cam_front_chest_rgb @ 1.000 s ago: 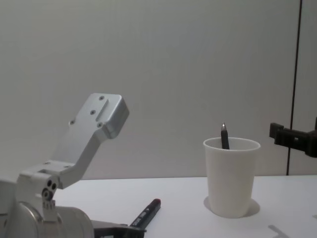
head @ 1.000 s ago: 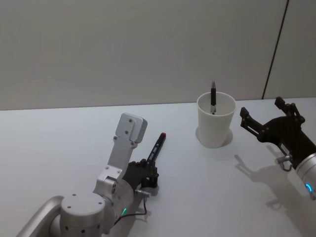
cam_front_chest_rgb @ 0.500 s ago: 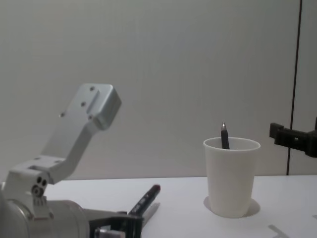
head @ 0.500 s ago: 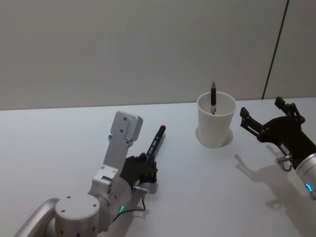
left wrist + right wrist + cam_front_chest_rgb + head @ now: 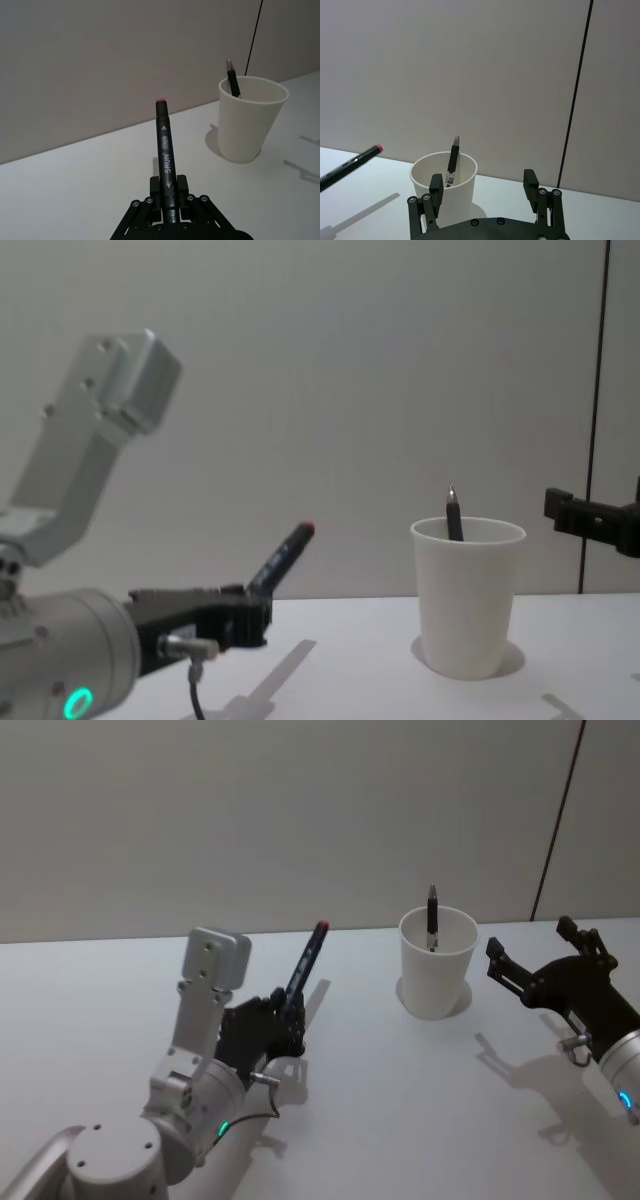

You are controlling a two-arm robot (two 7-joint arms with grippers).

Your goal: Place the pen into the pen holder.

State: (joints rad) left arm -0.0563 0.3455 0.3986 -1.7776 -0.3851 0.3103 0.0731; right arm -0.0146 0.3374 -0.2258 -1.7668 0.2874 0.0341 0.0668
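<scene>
My left gripper (image 5: 283, 1020) (image 5: 169, 197) (image 5: 250, 615) is shut on a black pen with a red end (image 5: 305, 963) (image 5: 164, 150) (image 5: 281, 557) (image 5: 347, 167), held off the table and tilted up toward the cup. The pen holder, a white paper cup (image 5: 436, 963) (image 5: 250, 119) (image 5: 466, 597) (image 5: 443, 187), stands right of it with another dark pen (image 5: 432, 915) (image 5: 453, 516) (image 5: 452, 159) leaning inside. My right gripper (image 5: 535, 960) (image 5: 483, 187) hovers open to the right of the cup, nothing between its fingers.
The white table (image 5: 400, 1090) runs to a plain grey wall. A dark vertical strip (image 5: 556, 820) runs down the wall behind the cup on the right.
My left gripper has lifted the red-ended pen off the table and raised its tip toward the cup. The right arm and the cup have stayed still.
</scene>
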